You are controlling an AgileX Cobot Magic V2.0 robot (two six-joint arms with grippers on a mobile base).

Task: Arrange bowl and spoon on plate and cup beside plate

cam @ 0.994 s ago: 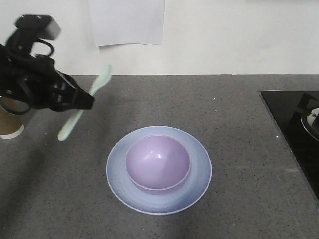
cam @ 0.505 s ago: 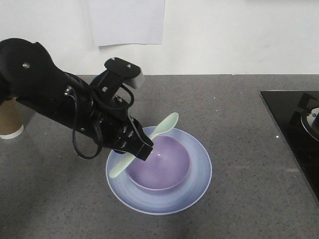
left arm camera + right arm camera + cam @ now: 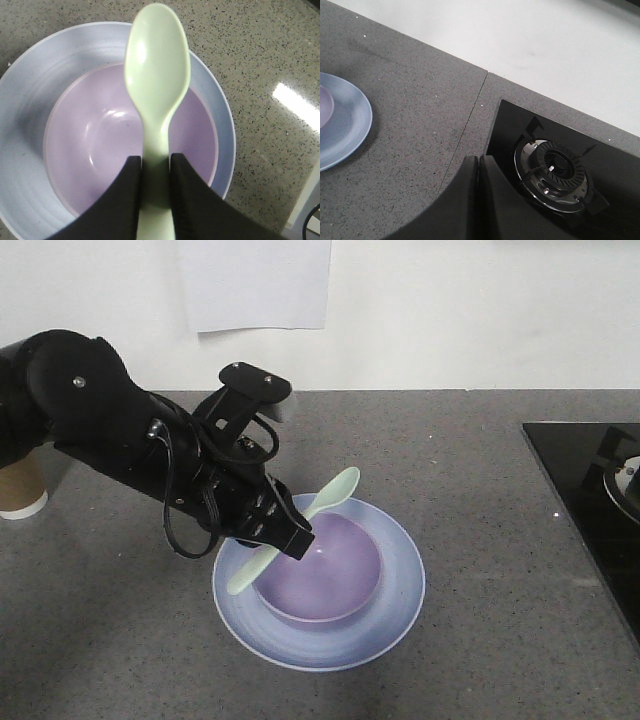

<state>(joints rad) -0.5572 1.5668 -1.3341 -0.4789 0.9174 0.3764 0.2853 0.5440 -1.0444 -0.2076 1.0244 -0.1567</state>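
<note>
The spoon (image 3: 156,95) hung above the bowl (image 3: 320,570), tilted, its scoop toward the upper right past the bowl's far rim and its handle end low at the left, so the main risk was a bad release: let go from that height and angle, I judged it could tip on the rim and slide onto the plate (image 3: 400,590) or off to the table (image 3: 480,490), or knock the bowl off centre on the plate. The left gripper (image 3: 155,190) had its 2 fingers (image 3: 127,200) clamped on the spoon's handle, nearly together with only the narrow stem between them, touching nothing else. The right gripper (image 3: 478,170), at the lower middle of its wrist view, showed its fingers pressed together and empty, hovering over the table near the black stove (image 3: 555,170). The bowl sat centred on the plate at the lower middle of the front view. The cup (image 3: 20,490) stood at the far left edge, well apart from the plate and partly hidden behind the arm.
</note>
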